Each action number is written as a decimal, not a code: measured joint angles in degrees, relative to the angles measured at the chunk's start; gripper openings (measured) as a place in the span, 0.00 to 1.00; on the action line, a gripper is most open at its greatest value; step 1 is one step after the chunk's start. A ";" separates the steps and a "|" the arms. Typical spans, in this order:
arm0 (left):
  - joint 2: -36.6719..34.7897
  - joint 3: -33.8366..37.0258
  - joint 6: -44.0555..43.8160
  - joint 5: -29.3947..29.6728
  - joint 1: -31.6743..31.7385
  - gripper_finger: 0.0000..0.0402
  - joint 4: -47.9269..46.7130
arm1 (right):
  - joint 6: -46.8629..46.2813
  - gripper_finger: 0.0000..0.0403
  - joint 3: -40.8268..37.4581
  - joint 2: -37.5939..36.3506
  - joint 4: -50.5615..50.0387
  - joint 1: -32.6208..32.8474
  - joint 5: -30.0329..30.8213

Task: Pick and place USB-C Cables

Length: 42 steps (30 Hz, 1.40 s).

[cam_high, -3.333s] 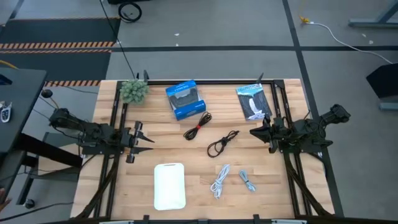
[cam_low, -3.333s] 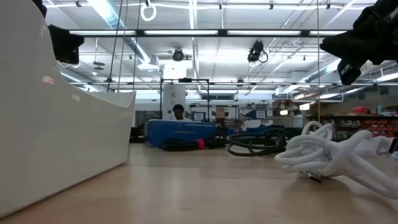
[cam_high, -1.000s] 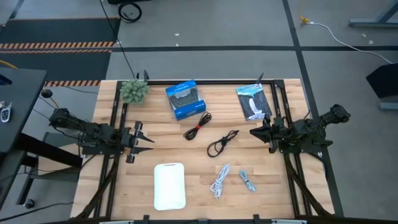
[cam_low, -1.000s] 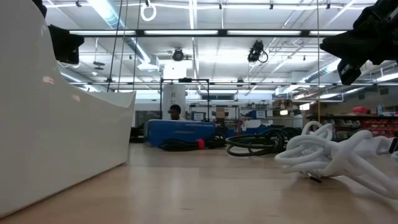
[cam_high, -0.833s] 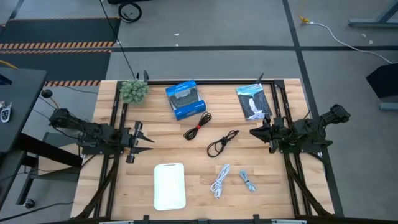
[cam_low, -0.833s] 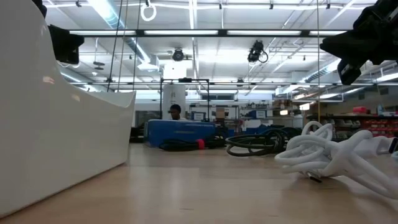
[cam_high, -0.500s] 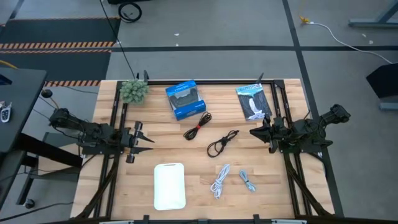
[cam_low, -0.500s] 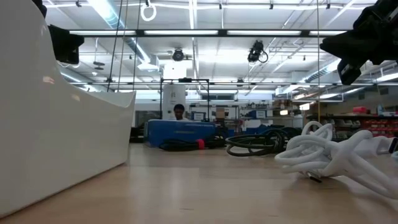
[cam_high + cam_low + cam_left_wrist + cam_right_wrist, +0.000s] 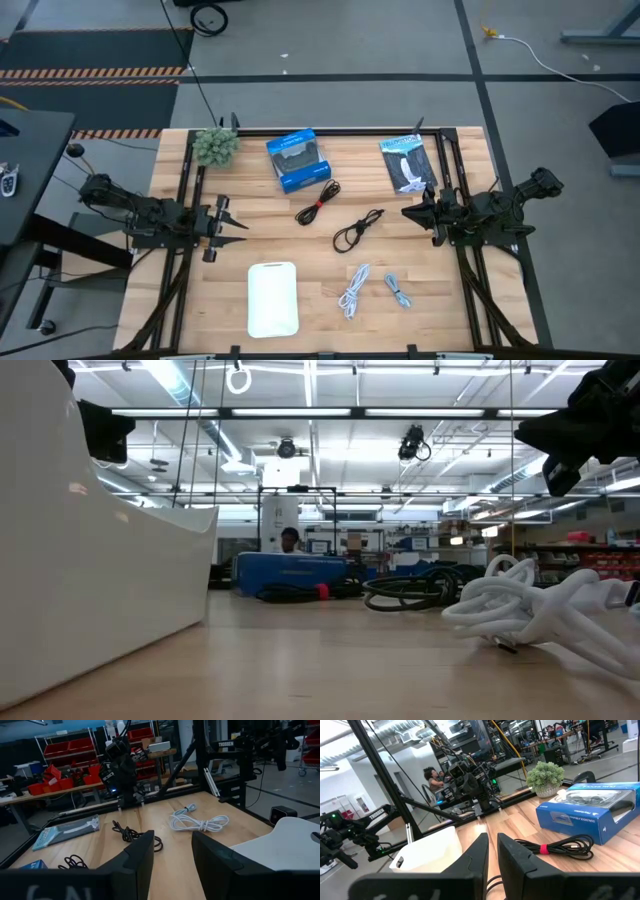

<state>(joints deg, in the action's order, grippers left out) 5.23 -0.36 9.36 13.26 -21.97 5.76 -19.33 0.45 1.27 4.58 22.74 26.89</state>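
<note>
- My left tool (image 9: 232, 229) hovers at the wooden surface's (image 9: 310, 265) left edge, fingers well parted, holding nothing; my right tool (image 9: 412, 212) waits opposite, fingers nearly closed, empty.
- All four thin cable bundles lie mid-surface: red-tied black (image 9: 318, 201), plain black (image 9: 357, 231), white (image 9: 353, 291), grey (image 9: 398, 291).
- I'd take the plain black bundle with my right tool, descend centred over its coil, and pinch several strands, then carry it to the white rectangular tray (image 9: 273, 298).
</note>
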 joint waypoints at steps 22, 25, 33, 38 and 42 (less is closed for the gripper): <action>0.00 -0.02 0.00 0.00 0.00 0.35 -0.02 | 0.01 0.11 0.00 0.00 0.00 0.01 0.00; 0.00 -0.01 -0.02 0.02 0.02 0.35 -0.01 | 2.42 0.11 0.00 0.00 0.03 0.00 0.03; 0.00 -0.02 -0.02 0.00 0.00 0.35 0.00 | 9.36 0.11 0.00 0.00 0.90 0.00 0.48; 0.00 -0.02 0.00 0.00 0.00 0.35 0.00 | 15.86 0.11 -0.02 -0.02 8.49 0.00 1.92; 0.00 -0.02 0.00 0.02 0.00 0.35 -0.01 | 14.82 0.11 -0.02 -0.02 16.37 0.00 1.78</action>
<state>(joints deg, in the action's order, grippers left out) 5.23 -0.38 9.37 13.28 -21.98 5.74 -4.51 0.43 1.26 20.95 22.74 28.68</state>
